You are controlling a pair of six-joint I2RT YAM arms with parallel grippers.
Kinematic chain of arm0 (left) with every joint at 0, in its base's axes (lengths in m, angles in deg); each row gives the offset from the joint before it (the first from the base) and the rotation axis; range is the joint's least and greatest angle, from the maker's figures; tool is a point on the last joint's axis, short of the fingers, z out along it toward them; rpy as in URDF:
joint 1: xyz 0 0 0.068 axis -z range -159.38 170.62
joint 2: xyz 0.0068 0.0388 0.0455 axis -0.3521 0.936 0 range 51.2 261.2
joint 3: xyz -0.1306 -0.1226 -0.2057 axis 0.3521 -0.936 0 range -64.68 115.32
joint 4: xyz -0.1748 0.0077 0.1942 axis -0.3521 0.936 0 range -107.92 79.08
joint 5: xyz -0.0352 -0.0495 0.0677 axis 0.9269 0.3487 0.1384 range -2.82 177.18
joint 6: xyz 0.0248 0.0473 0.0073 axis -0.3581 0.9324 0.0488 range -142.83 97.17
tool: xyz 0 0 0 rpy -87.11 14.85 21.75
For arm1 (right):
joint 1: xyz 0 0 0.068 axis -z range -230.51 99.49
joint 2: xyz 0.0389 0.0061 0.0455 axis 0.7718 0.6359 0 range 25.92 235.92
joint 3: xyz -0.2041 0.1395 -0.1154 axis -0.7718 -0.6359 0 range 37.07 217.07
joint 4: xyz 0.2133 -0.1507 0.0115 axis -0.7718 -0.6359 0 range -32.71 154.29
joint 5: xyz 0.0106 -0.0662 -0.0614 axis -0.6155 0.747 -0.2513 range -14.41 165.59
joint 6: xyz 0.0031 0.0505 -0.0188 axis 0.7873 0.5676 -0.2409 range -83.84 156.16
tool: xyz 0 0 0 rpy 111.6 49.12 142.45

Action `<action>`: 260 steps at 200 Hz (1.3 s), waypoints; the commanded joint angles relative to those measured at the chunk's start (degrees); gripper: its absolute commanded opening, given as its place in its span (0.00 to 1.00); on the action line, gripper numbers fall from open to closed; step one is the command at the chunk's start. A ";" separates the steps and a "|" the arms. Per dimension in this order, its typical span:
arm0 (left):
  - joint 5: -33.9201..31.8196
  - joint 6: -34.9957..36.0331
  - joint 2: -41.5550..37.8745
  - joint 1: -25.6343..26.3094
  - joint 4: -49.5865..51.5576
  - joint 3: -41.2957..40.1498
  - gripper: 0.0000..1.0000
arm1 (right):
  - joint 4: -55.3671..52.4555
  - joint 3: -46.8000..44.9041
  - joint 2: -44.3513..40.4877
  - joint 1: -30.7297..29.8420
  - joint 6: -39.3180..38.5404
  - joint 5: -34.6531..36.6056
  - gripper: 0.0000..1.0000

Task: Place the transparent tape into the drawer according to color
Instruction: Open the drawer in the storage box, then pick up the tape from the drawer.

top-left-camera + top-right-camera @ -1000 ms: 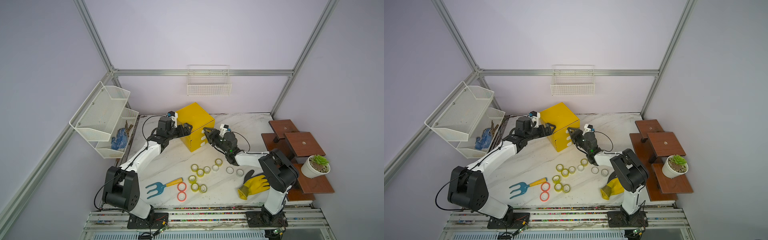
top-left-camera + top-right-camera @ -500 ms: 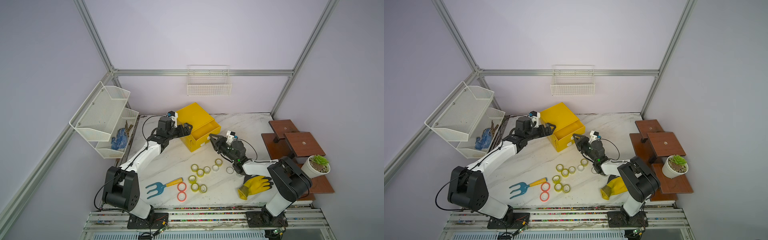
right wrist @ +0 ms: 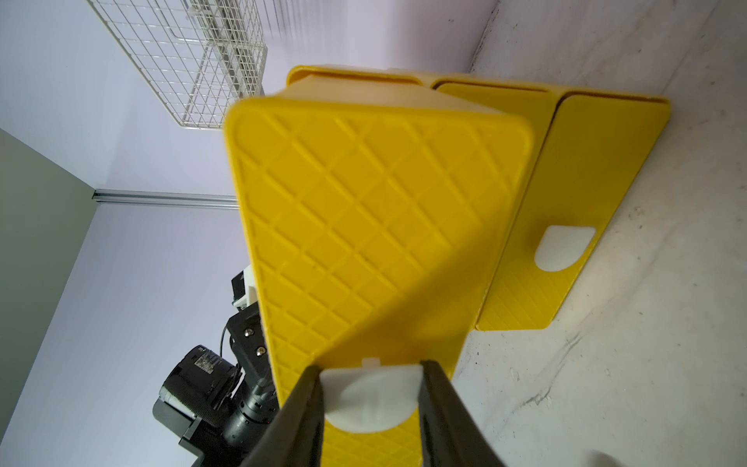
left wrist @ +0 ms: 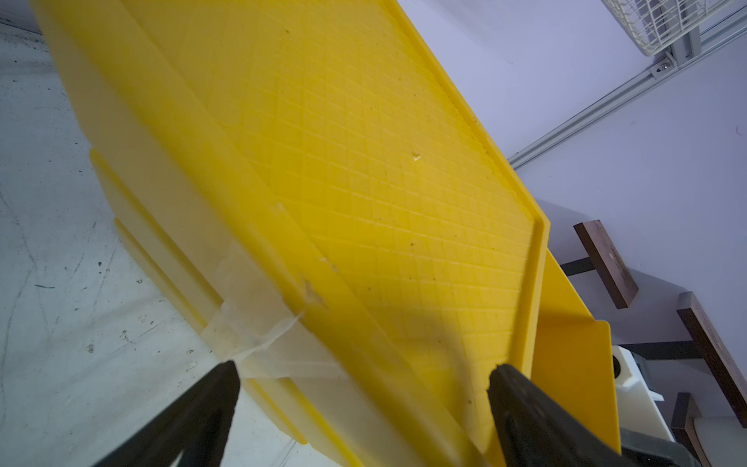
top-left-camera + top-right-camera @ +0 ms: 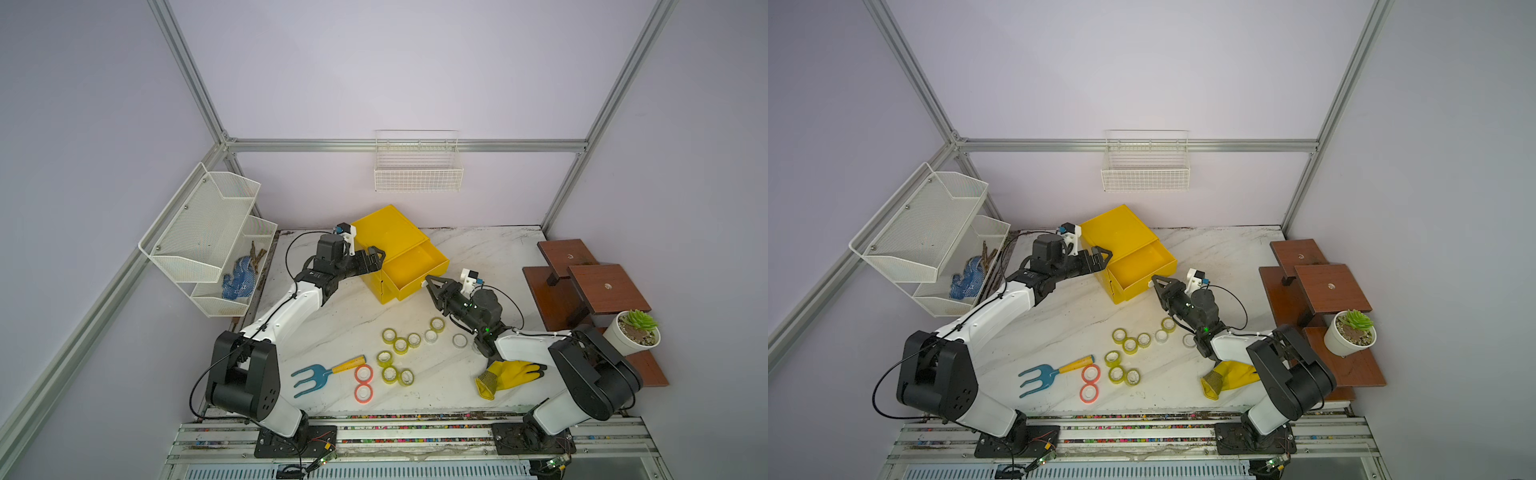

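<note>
Flanking the tape rolls [image 5: 401, 345]: fork [image 5: 311, 376] and glove [image 5: 505, 374].

yellow drawer cabinet [image 5: 1121, 232] stands at the marble table's [image 5: 1217, 249] twelve o'clock, its top drawer [image 5: 1142, 270] pulled out toward five o'clock. the right gripper [image 5: 1153, 280] pinches the drawer's white handle [image 5: 1149, 284]. the left gripper [image 5: 1104, 259], jaws spread, brackets the cabinet's nine o'clock corner. yellow-green tape rolls [image 5: 1129, 345], clear rolls [image 5: 1161, 336] and two pink rings [image 5: 1091, 373] lie toward six o'clock.
</note>
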 commanded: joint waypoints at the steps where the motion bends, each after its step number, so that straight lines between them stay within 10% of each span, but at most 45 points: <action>1: 0.83 -0.14 0.00 0.20 -2.00 -0.22 1.00 | -0.96 -1.22 -2.72 0.44 -0.89 -0.47 0.36; 111: 0.63 0.00 -1.14 0.13 -2.26 -0.29 1.00 | -11.35 -1.53 -8.90 2.42 -5.85 -4.06 0.70; 190: -0.05 -0.57 -4.18 0.20 -2.06 -0.29 1.00 | -53.90 -0.04 -29.59 7.35 -27.68 -1.59 0.71; 260: -2.89 -3.52 -11.04 1.61 4.32 -0.48 1.00 | -85.23 10.63 -23.49 7.37 -50.21 3.65 0.70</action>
